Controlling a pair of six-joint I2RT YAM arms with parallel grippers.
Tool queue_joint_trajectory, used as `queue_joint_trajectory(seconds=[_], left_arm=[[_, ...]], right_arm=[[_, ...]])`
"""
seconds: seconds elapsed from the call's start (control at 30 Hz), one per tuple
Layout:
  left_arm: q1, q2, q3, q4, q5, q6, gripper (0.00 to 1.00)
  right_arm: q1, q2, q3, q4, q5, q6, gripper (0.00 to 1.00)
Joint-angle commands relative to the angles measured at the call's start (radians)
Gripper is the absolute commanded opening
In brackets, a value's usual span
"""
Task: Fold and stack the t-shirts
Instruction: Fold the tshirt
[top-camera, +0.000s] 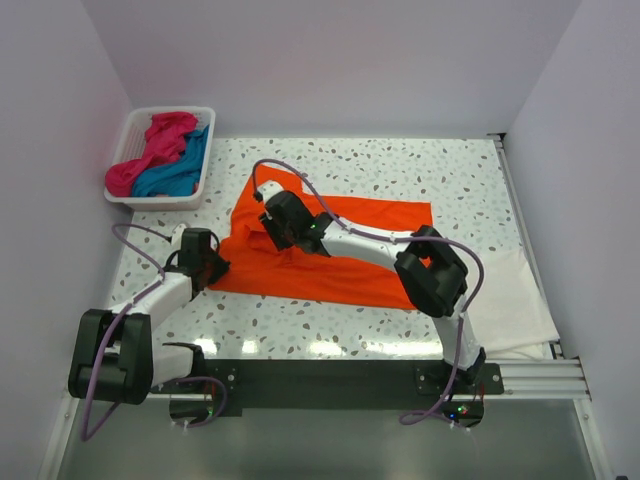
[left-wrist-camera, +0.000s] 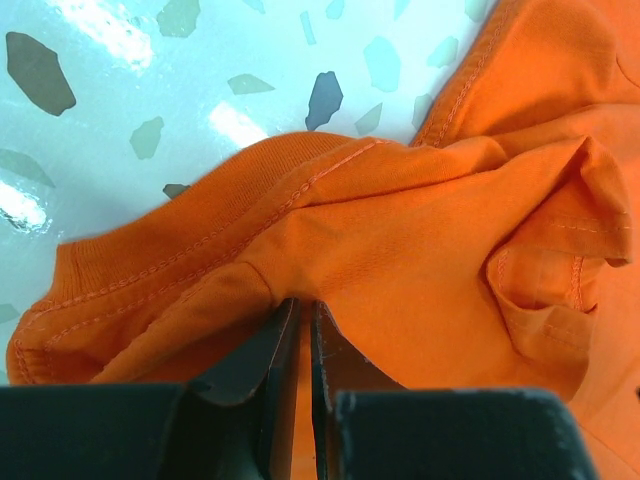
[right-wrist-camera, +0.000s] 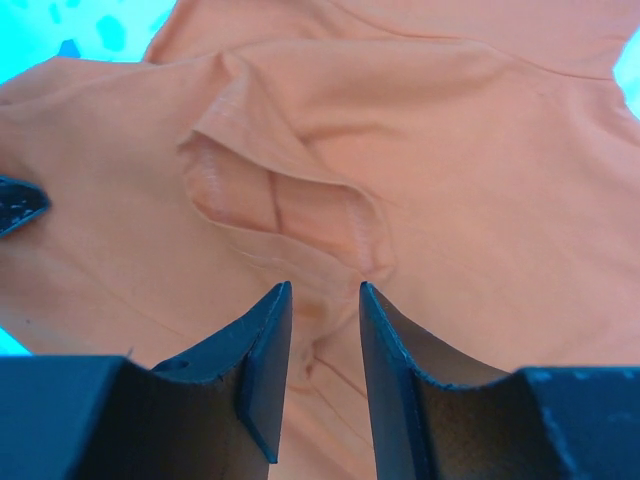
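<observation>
The bright orange t-shirt (top-camera: 340, 250) lies spread on the speckled table, its left part rumpled and raised. My left gripper (top-camera: 213, 265) is at the shirt's near left corner and, in the left wrist view, is shut (left-wrist-camera: 303, 302) on a fold of orange cloth (left-wrist-camera: 400, 230) by the hem. My right gripper (top-camera: 268, 225) stands over the shirt's left sleeve area. In the right wrist view its jaws (right-wrist-camera: 325, 288) are a narrow gap apart, tips above puckered cloth (right-wrist-camera: 400, 150) beside the sleeve opening. The magenta-pink t-shirt (top-camera: 160, 140) and the teal-blue t-shirt (top-camera: 182, 170) lie bunched in the basket.
The white slatted basket (top-camera: 172, 111) stands at the far left corner. A white cloth (top-camera: 515, 300) lies at the near right of the table. White walls close in the left, back and right sides.
</observation>
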Motion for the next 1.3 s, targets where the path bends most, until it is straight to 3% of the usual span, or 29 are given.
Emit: queue_joint_trajectory(seconds=[0.0, 0.33, 0.47, 0.73, 0.87, 1.07, 1.27], left_arm=[[0.009, 0.010, 0.022, 0.024, 0.008, 0.021, 0.14], [0.009, 0.019, 0.027, 0.026, 0.001, 0.024, 0.15], [0.010, 0.021, 0.030, 0.024, 0.000, 0.026, 0.15], [0.009, 0.022, 0.032, 0.017, -0.008, 0.026, 0.15], [0.009, 0.021, 0.029, 0.017, -0.009, 0.026, 0.15], [0.009, 0.017, 0.026, 0.013, -0.009, 0.027, 0.15], [0.009, 0.004, 0.024, -0.013, -0.028, 0.030, 0.15]], right_arm=[[0.003, 0.050, 0.062, -0.009, -0.034, -0.015, 0.37], [0.003, 0.104, 0.079, -0.034, 0.005, 0.002, 0.34], [0.003, 0.090, 0.048, -0.015, 0.021, 0.013, 0.17], [-0.020, 0.005, -0.075, 0.037, 0.090, 0.140, 0.00], [-0.065, -0.079, -0.206, 0.096, 0.061, 0.255, 0.00], [-0.072, -0.116, -0.271, 0.143, 0.047, 0.350, 0.02], [-0.072, -0.146, -0.315, 0.182, 0.036, 0.380, 0.31]])
